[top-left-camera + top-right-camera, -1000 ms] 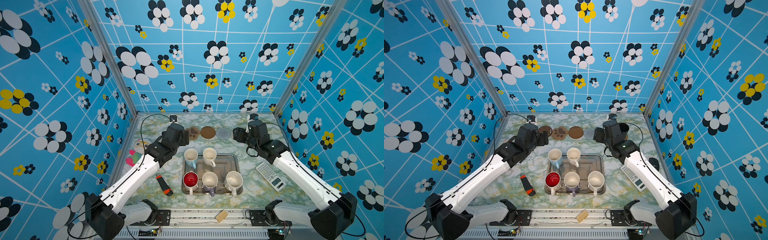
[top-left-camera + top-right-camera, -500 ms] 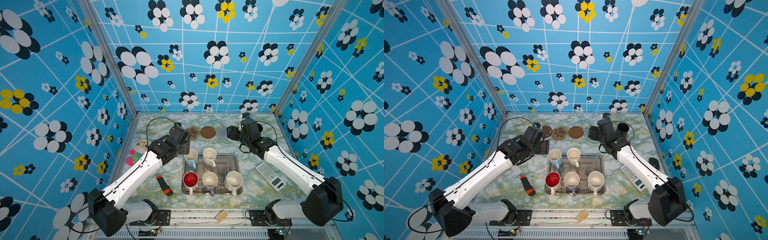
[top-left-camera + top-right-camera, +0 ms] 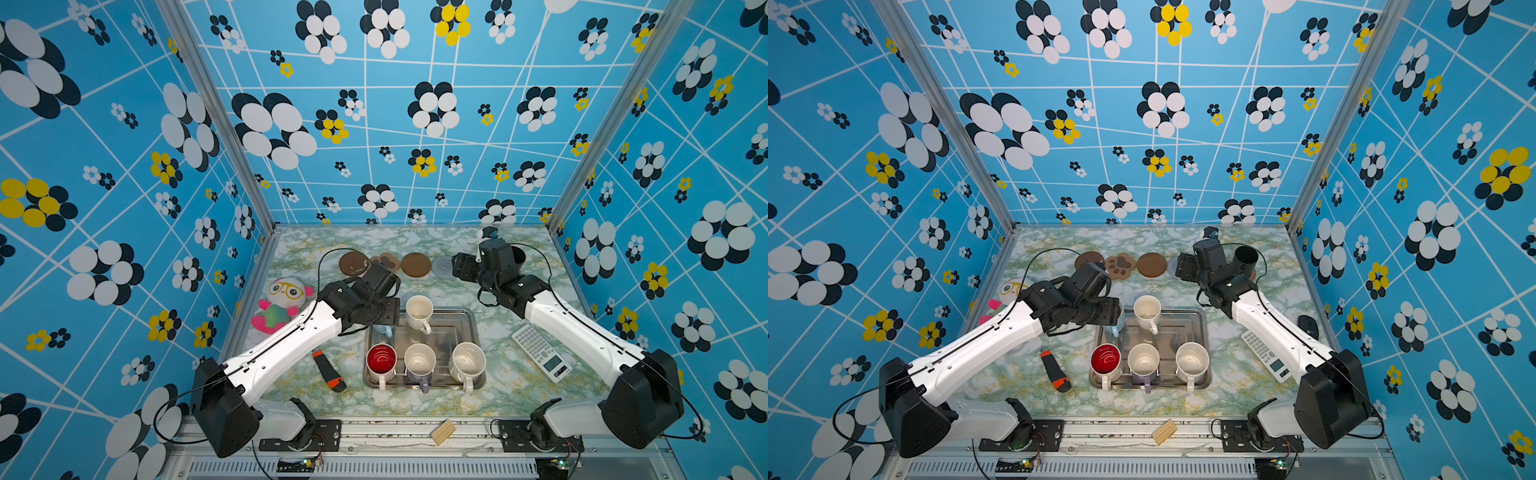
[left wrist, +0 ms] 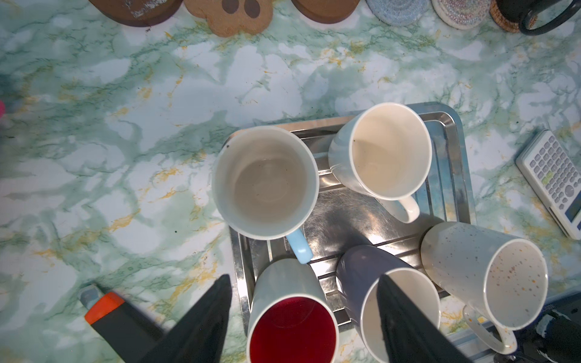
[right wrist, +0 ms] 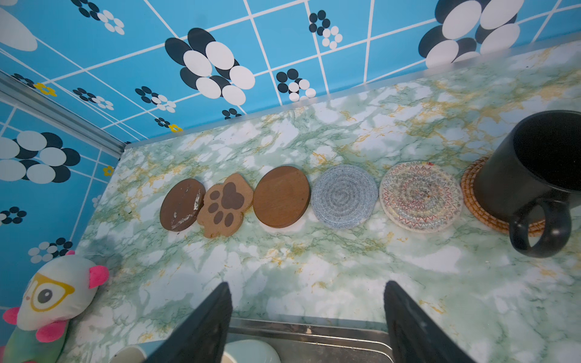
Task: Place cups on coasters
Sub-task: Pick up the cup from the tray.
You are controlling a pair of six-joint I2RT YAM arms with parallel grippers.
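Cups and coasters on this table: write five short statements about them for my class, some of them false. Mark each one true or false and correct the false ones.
1. The black mug stands on the rattan coaster. True.
2. Six mugs stand in the steel tray. False: it holds five.
3. The paw coaster lies between the scuffed brown disc and the smooth brown disc. True.
4. The right claw is shut on a mug. False: it is open and holds nothing.
5. A mug sits on the grey woven coaster. False: that coaster is bare.
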